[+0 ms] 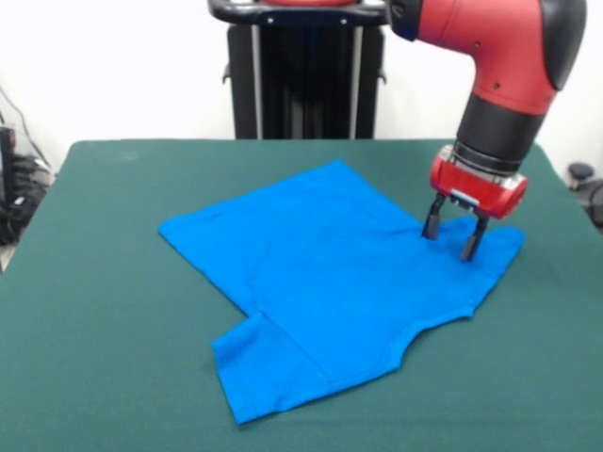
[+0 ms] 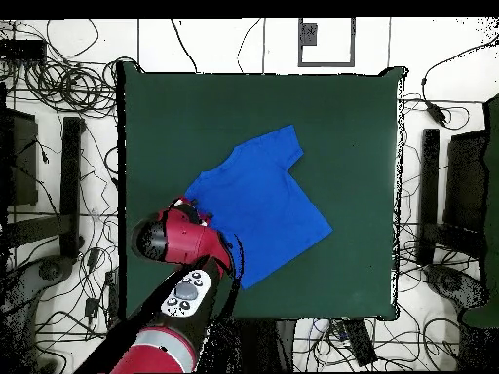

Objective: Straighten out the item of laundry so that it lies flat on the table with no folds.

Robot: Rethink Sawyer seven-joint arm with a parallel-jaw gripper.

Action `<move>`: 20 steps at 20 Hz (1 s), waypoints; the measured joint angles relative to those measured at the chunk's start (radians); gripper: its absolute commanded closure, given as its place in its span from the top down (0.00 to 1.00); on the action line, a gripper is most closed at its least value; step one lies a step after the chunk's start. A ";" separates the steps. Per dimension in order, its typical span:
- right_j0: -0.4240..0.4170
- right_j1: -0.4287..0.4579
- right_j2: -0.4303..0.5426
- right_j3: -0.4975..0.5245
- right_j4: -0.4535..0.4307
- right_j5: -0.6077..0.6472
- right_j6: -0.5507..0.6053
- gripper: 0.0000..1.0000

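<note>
The blue T-shirt [image 1: 320,273] lies spread on the green table [image 1: 94,330], mostly flat, with its hem toward the far left. One sleeve [image 1: 264,372] points to the near edge and the neckline curves at the near right. My gripper [image 1: 452,235] stands over the other sleeve at the right. It is open, with both fingertips [image 1: 431,226] down at the cloth and nothing held between them. In the overhead view the shirt [image 2: 258,200] lies near the centre of the table [image 2: 361,127], and my arm [image 2: 175,242] covers its lower-left corner and the gripper.
The robot's black pedestal [image 1: 301,75] stands at the table's far side. Cables and stands [image 2: 68,175] lie on the floor around the table. Bare green tabletop surrounds the shirt on all sides.
</note>
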 measured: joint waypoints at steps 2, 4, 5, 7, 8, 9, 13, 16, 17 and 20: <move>0.005 0.007 0.001 0.000 0.004 -0.006 0.000 1.00; 0.011 0.021 0.003 0.000 0.012 -0.016 0.000 1.00; 0.013 0.028 0.003 0.000 0.015 -0.021 0.000 1.00; 0.017 0.034 0.002 0.000 0.024 -0.036 0.000 1.00; 0.018 0.034 0.002 0.000 0.027 -0.040 0.000 1.00; 0.019 0.035 0.002 0.000 0.029 -0.044 0.000 1.00; 0.021 0.037 0.001 0.000 0.038 -0.046 0.000 1.00; 0.022 0.037 0.001 0.000 0.042 -0.046 0.000 1.00; 0.022 0.037 0.001 0.000 0.042 -0.046 0.000 1.00; 0.022 0.037 0.001 0.000 0.042 -0.046 0.000 1.00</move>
